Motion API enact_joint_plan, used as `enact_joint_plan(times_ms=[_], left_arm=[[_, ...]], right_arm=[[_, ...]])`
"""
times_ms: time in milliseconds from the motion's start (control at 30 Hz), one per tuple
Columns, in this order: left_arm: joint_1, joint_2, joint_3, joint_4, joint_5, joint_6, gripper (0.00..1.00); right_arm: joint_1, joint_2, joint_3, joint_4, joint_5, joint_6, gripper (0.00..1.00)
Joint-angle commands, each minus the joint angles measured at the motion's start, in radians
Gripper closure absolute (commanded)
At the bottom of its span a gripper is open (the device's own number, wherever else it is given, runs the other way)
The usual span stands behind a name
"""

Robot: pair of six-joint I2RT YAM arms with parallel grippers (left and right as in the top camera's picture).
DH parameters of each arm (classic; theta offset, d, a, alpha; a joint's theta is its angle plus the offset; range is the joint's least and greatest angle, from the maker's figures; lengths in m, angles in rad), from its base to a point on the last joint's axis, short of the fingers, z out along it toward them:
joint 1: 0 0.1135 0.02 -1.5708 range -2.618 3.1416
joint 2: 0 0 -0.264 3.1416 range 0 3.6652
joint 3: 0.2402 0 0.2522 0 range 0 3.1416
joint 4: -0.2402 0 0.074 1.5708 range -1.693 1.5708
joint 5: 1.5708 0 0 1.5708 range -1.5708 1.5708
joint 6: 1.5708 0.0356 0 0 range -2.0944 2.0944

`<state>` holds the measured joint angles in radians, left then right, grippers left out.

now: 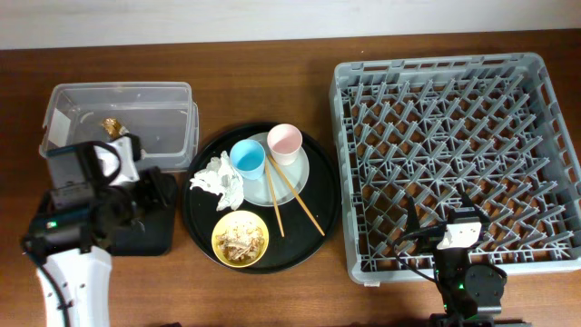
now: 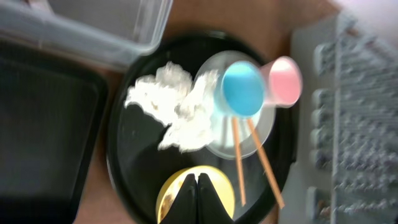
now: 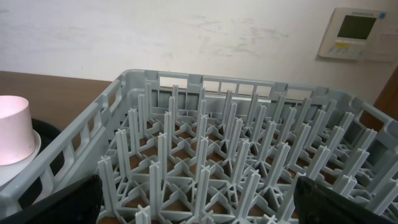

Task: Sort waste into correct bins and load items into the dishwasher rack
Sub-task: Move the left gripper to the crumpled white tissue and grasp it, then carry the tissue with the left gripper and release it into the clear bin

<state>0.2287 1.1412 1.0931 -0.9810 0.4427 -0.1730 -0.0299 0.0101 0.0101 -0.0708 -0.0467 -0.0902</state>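
The crumpled white napkin (image 1: 218,179), light-blue cup (image 1: 247,157), pink cup (image 1: 284,141), grey-green plate (image 1: 295,177), chopsticks (image 1: 292,200) and yellow bowl (image 1: 240,239) with food scraps sit on the round black tray (image 1: 200,213). The gold foil wrapper (image 1: 112,125) lies in the clear box (image 1: 172,100). My left gripper (image 1: 156,193) is shut and empty above the shallow black tray (image 1: 150,238). In the left wrist view its fingers (image 2: 198,186) show in front of the bowl (image 2: 219,186), with the napkin (image 2: 171,109) beyond. My right gripper (image 3: 199,211) is open over the grey rack (image 1: 454,154).
The round tray lies between the clear box and the rack. The rack's upright pegs (image 3: 205,155) fill the right wrist view, with the pink cup (image 3: 13,127) at its left edge. Bare wooden table (image 1: 263,73) shows behind the tray.
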Motion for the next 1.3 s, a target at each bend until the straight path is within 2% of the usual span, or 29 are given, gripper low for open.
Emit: enact_joint_plan(times_ms=[0, 67, 100, 133, 167, 200, 267, 300, 400, 500, 667, 700, 800, 833, 900, 933, 1033, 1100, 1167, 1200, 1267], left_arm=[[-0.188, 0.004, -0.064, 0.012, -0.247, 0.082, 0.87], [-0.327, 0.005, -0.106, 0.092, -0.306, 0.093, 0.79], [-0.412, 0.005, -0.144, 0.16, -0.435, 0.092, 0.65], [-0.458, 0.005, -0.178, 0.21, -0.487, 0.092, 0.55], [-0.484, 0.009, -0.202, 0.249, -0.488, 0.092, 0.49], [-0.512, 0.025, -0.239, 0.305, -0.496, 0.101, 0.48], [-0.523, 0.074, -0.283, 0.381, -0.544, 0.105, 0.47], [-0.523, 0.116, -0.304, 0.433, -0.549, 0.15, 0.44], [-0.522, 0.279, -0.307, 0.557, -0.55, 0.238, 0.28], [-0.522, 0.385, -0.307, 0.66, -0.634, 0.258, 0.14], [-0.522, 0.497, -0.307, 0.692, -0.628, 0.258, 0.08], [-0.522, 0.505, -0.307, 0.692, -0.615, 0.257, 0.11], [-0.522, 0.505, -0.307, 0.692, -0.615, 0.257, 0.28], [-0.522, 0.505, -0.307, 0.694, -0.615, 0.257, 0.28], [-0.522, 0.486, -0.305, 0.704, -0.566, 0.257, 0.27], [-0.522, 0.457, -0.305, 0.709, -0.551, 0.257, 0.18], [-0.515, 0.307, -0.305, 0.706, -0.552, 0.257, 0.13], [-0.479, 0.267, -0.305, 0.663, -0.534, 0.256, 0.13], [-0.424, 0.285, -0.307, 0.625, -0.42, 0.257, 0.13], [-0.396, 0.306, -0.307, 0.628, -0.364, 0.257, 0.09], [-0.354, 0.345, -0.307, 0.628, -0.278, 0.257, 0.08]], right_arm=[[0.005, -0.006, -0.005, -0.005, -0.002, -0.007, 0.02], [0.005, -0.006, -0.005, -0.005, -0.002, -0.007, 0.02], [0.005, -0.006, -0.005, -0.004, -0.002, -0.007, 0.02], [0.005, -0.006, -0.005, -0.005, -0.002, -0.007, 0.02], [0.005, -0.006, -0.005, -0.005, -0.002, -0.007, 0.02], [0.005, -0.006, -0.005, -0.005, -0.002, -0.007, 0.02], [0.005, -0.006, -0.005, -0.005, -0.002, -0.007, 0.02], [0.005, -0.006, -0.005, -0.005, -0.002, -0.007, 0.02], [0.005, -0.006, -0.005, -0.005, -0.002, -0.007, 0.02], [0.005, -0.006, -0.005, -0.005, -0.002, -0.007, 0.02], [0.005, -0.006, -0.005, -0.005, -0.002, -0.007, 0.02], [0.005, -0.006, -0.005, -0.005, -0.002, -0.007, 0.02], [0.005, -0.006, -0.005, -0.005, -0.002, -0.007, 0.02], [0.005, -0.006, -0.005, -0.005, -0.002, -0.007, 0.02], [0.005, -0.006, -0.005, -0.004, -0.002, -0.007, 0.02], [0.005, -0.006, -0.005, -0.004, -0.002, -0.007, 0.02], [0.005, -0.006, -0.005, -0.005, -0.002, -0.007, 0.02], [0.005, -0.006, -0.005, -0.004, -0.002, -0.007, 0.01], [0.005, -0.006, -0.005, -0.005, -0.002, -0.007, 0.02], [0.005, -0.006, -0.005, -0.005, -0.002, -0.007, 0.02], [0.005, -0.006, -0.005, -0.004, -0.002, -0.007, 0.02]])
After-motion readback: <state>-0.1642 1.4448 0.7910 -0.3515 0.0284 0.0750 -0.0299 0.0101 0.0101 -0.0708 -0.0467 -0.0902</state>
